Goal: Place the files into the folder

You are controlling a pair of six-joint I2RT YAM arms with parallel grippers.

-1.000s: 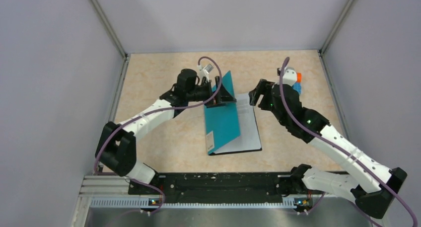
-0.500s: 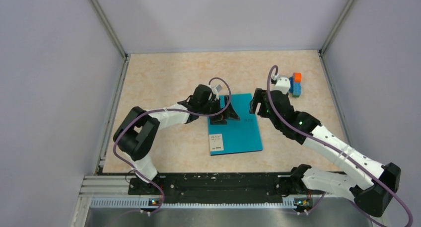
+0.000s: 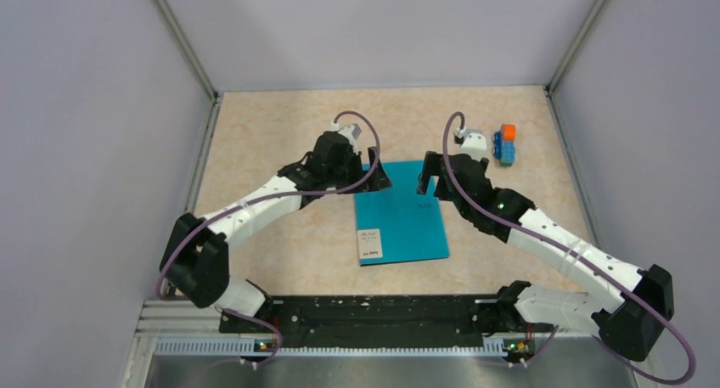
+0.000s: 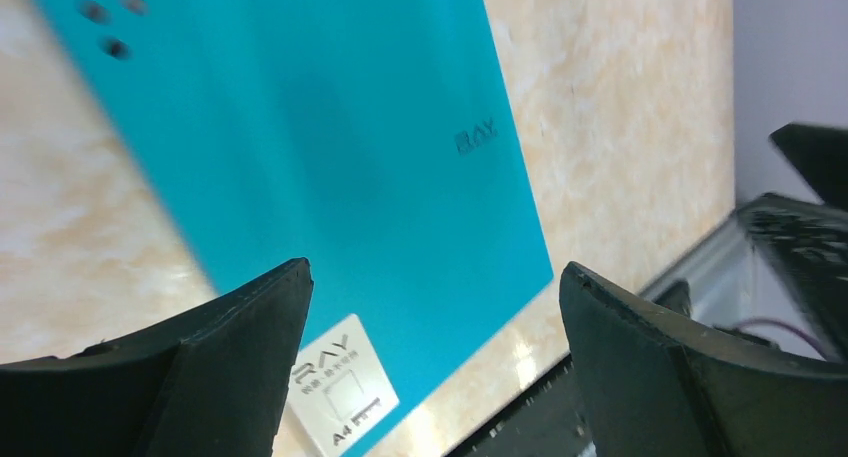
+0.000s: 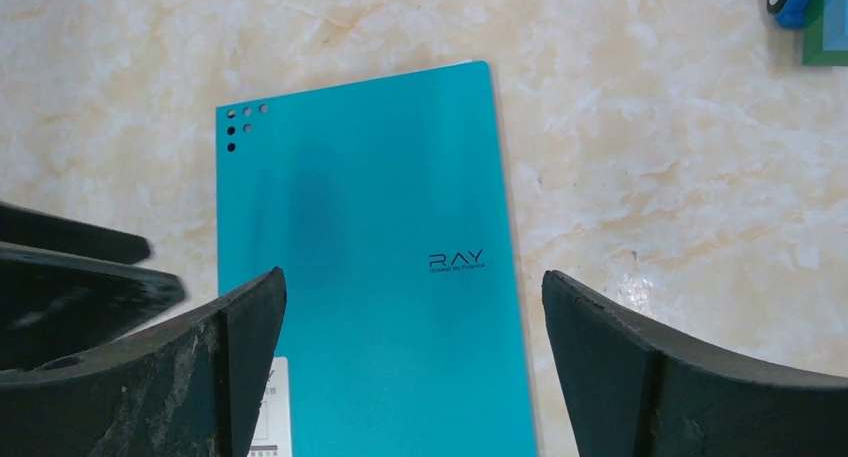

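The teal folder (image 3: 399, 218) lies closed and flat on the table, its white label (image 3: 369, 244) at the near left corner. It also shows in the left wrist view (image 4: 330, 147) and the right wrist view (image 5: 370, 277). The files are hidden; no white sheet shows. My left gripper (image 3: 379, 175) is open and empty above the folder's far left corner. My right gripper (image 3: 427, 174) is open and empty above the folder's far right corner. In both wrist views the jaws stand wide apart with nothing between them.
An orange-and-blue toy block stack (image 3: 507, 143) stands at the far right of the table, behind the right arm. The black rail (image 3: 365, 313) with the arm bases runs along the near edge. Grey walls enclose the table on three sides.
The folder's cover, pushed over by my left gripper, has come down and the folder is closed flat. My left gripper moved lower. The right gripper moved lower too.
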